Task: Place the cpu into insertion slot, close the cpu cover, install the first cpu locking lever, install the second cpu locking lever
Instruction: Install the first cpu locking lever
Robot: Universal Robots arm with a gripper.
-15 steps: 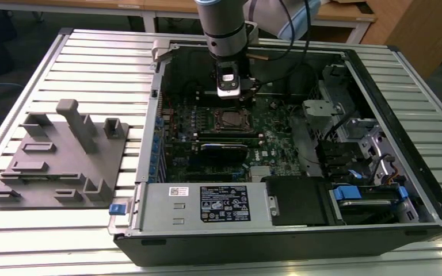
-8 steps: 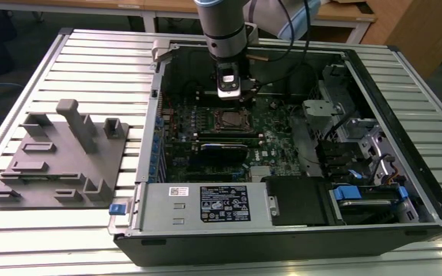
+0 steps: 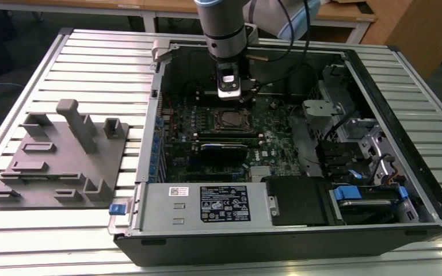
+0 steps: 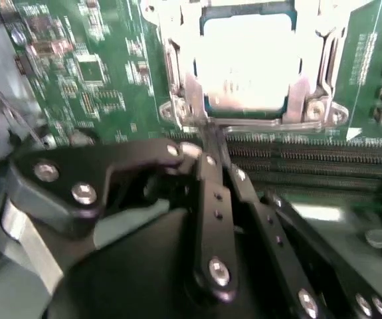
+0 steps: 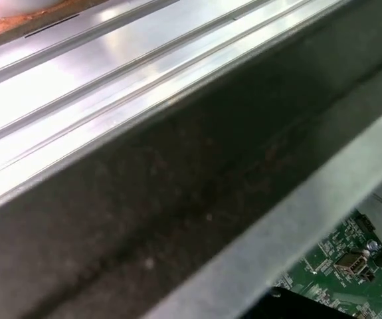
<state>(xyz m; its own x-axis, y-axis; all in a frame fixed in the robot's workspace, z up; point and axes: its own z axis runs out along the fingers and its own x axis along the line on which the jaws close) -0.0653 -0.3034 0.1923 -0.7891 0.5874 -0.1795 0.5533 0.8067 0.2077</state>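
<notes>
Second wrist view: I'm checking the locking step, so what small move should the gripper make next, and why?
Probably a short press down on the lever bar: the cpu lies under the closed cpu cover, and the shut gripper has its tips right at that bar.

The cpu (image 4: 247, 63) glares white, its surface washed out, upper edge just in view.

Insertion slot (image 3: 232, 120): clear above; gripper (image 3: 229, 94) beside its far edge; blue-edged black card (image 3: 223, 150) near front; case walls (image 3: 153, 115) flank.
</notes>
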